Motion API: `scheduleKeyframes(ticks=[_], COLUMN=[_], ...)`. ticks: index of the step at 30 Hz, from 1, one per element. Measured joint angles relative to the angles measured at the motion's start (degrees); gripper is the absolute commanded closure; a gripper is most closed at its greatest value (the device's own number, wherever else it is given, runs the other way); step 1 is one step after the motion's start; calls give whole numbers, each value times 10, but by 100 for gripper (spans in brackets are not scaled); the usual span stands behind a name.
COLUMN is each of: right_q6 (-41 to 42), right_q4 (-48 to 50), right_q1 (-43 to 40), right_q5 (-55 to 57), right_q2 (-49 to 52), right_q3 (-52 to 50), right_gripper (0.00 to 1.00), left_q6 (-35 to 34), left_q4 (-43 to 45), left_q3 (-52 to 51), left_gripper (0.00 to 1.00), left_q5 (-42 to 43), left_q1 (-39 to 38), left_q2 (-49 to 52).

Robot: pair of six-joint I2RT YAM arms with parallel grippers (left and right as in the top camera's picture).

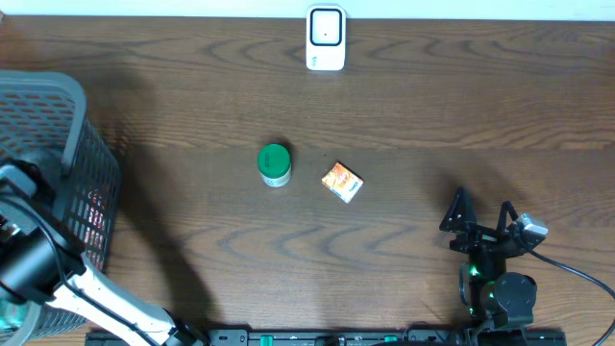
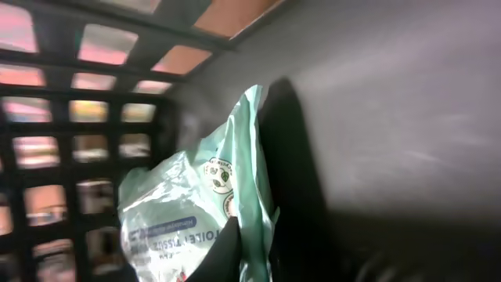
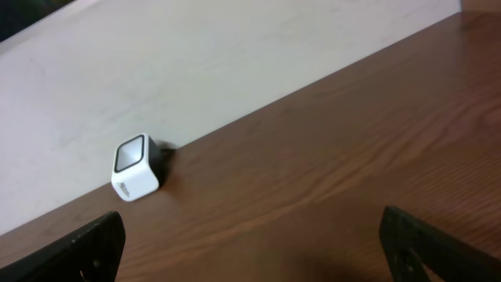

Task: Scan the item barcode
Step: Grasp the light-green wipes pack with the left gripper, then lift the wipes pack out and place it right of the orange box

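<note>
Inside the basket [image 1: 67, 91], the left tool [image 2: 246, 265] was clamped together on the edge of a pale green packet [image 2: 196, 211] beside the mesh wall. Over the tabletop [image 1: 192, 86], the right tool [image 1: 480, 213] stood with jaws wide apart, empty, facing the white scanner [image 1: 326, 38].

On the overhead view I see a dark wood-grain surface [image 1: 432, 106]. Near its middle a small jar with a green lid [image 1: 275, 163] stands upright. Just to its right, not touching, a small orange-and-white box [image 1: 343, 182] lies at an angle. A grey mesh basket [image 1: 48, 85] sits at the left edge. A pale wall [image 3: 235, 55] borders the far side.
</note>
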Motion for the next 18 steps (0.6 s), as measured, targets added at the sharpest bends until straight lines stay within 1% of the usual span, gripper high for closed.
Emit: scheduleKeyframes(ticks=[3,5,7,10,12,14,18], right_q6=[0,0,0,0,0,0,0], right_q4=[0,0,0,0,0,0,0], right_q1=[0,0,0,0,0,0,0], right_q5=[0,0,0,0,0,0,0], right_q2=[0,0,0,0,0,0,0], right_q3=[0,0,0,0,0,0,0], right_gripper=[1,1,1,1,1,1,1], left_q6=[5,6,6,6,6,6,6], left_q4=[3,20,45,73,82,84,87], left_q3=[26,45,63,76,84,93,108], left_gripper=[93,93,93,93,93,93,93], left_q5=[122,217,330,439,493,528,562], left_q1=[1,-6,-21,-43,-60,-76,-94], left_q2=[-40,-72,-119,-185,-237,-292,-402])
